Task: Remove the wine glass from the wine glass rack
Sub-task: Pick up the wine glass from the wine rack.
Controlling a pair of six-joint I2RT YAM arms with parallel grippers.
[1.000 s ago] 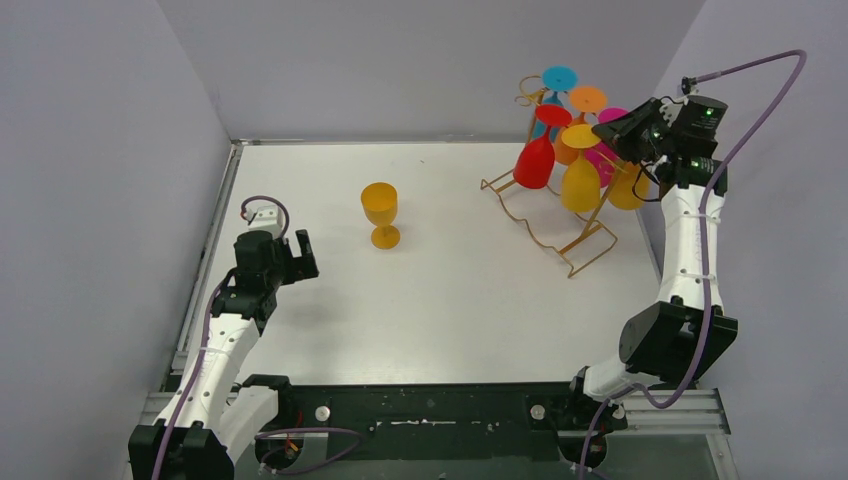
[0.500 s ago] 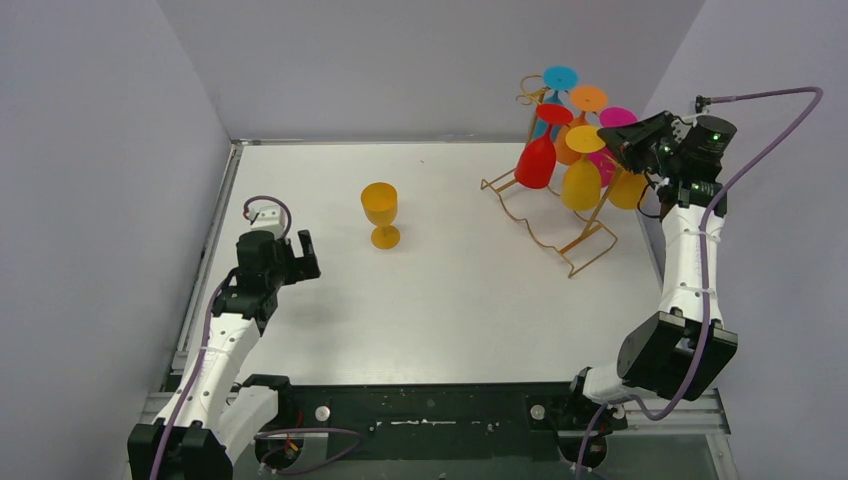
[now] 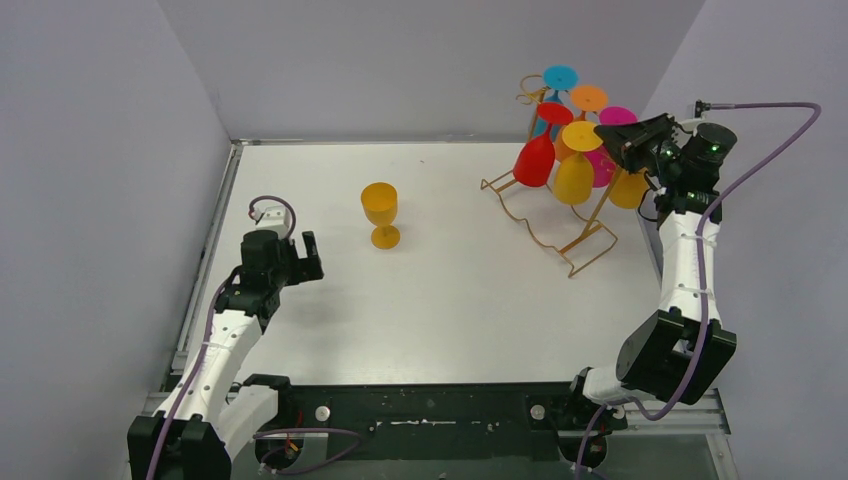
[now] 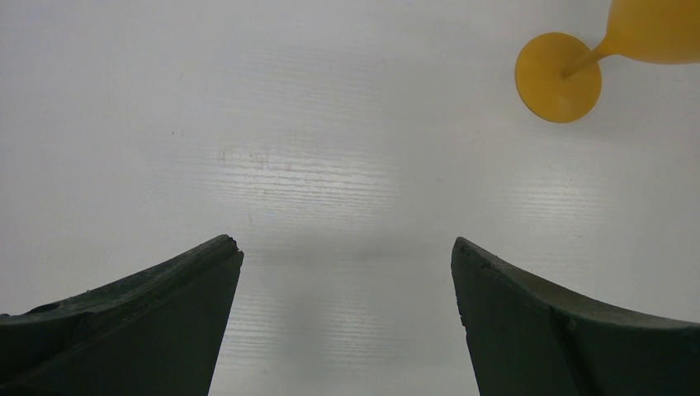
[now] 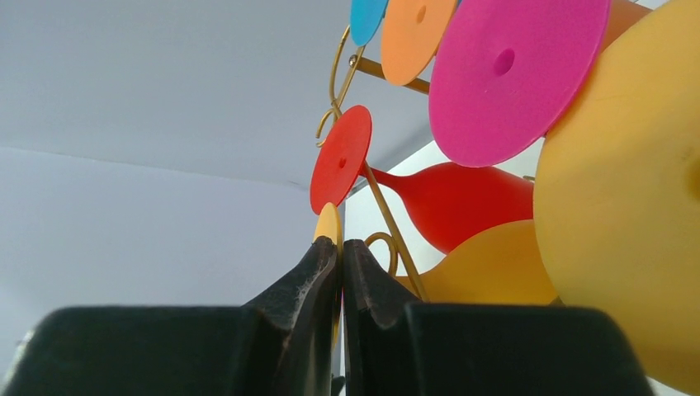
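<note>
The gold wire wine glass rack (image 3: 545, 236) stands at the far right of the table with several coloured glasses hanging upside down from it. My right gripper (image 3: 604, 134) is up beside the rack, shut on the thin foot (image 5: 328, 224) of a yellow wine glass (image 3: 574, 178). That glass hangs tilted, its bowl next to the red glass (image 3: 535, 161). In the right wrist view the jaws (image 5: 340, 244) pinch the yellow foot edge-on, close to a rack hook (image 5: 388, 216). My left gripper (image 3: 309, 256) hovers open over bare table (image 4: 342, 244), holding nothing.
An orange-yellow glass (image 3: 380, 214) stands upright mid-table, its foot (image 4: 558, 77) ahead and right of the left fingers. Blue (image 3: 560, 77), orange (image 3: 588, 98) and magenta (image 3: 617, 116) feet top the rack. Another yellow glass (image 3: 628, 188) hangs behind the gripper. Walls close in on three sides.
My right wrist has come down and shifted right, and the gripped yellow glass's bowl has swung left toward the red one. The left arm has drifted slightly nearer.
</note>
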